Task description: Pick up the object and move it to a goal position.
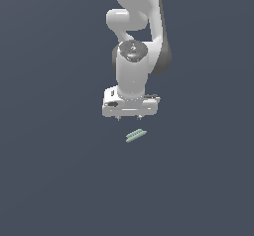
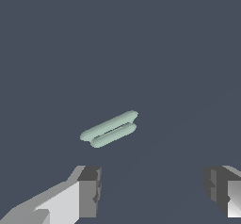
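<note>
**Gripper spread above the small bar**

Gripper (image 1: 129, 117) hangs at the end of the white arm (image 1: 134, 56), pointing down at the dark grey-blue floor (image 1: 49, 180). Its two fingers are spread wide. In the wrist view the dark fingertips (image 2: 89, 190) stand far apart at either side of the picture, with bare floor between them and nothing held. In the exterior view only two short dark tips show under the white body of the hand.

The bar (image 1: 136, 136) lies flat on the floor, just below the hand in the exterior view and a little toward that view's right of the hand's middle. It is pale grey-green, long and thin, much shorter than the hand is wide. It sits on a slant, its end toward the exterior view's right being higher in the picture than the other. One long edge looks ridged or bumpy there, though it is too small to make out clearly.

In the wrist view the bar (image 2: 109, 129) looks like two slim rounded strips lying side by side, joined near their ends with a narrow gap between them along the middle. It is clear of both fingertips and does not lie between them. How high the hand is above the floor cannot be told from these pictures.
</note>
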`<state>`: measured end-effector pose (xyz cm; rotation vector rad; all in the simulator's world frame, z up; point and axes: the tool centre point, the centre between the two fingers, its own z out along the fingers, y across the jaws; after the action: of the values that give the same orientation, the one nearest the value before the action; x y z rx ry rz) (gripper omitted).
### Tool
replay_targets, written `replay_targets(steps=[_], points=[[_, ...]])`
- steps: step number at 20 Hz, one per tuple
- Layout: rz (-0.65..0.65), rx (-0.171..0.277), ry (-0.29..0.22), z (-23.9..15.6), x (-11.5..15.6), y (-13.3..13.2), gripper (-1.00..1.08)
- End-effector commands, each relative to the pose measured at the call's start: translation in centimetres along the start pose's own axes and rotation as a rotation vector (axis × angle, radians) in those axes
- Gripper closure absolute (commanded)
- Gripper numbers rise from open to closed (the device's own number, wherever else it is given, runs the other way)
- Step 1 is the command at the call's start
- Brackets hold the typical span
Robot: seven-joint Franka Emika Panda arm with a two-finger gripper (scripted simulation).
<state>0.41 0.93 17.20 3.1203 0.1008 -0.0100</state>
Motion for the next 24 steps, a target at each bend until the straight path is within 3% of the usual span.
replay_targets(steps=[1,11,24], points=[[0.010,-0.002,-0.001,0.1,0.0,0.0,-0.60],[0.127,-0.021,-0.002,1.6,0.1,-0.3,-0.60],[0.404,-0.075,0.009,5.0,0.3,-0.9,-0.60]])
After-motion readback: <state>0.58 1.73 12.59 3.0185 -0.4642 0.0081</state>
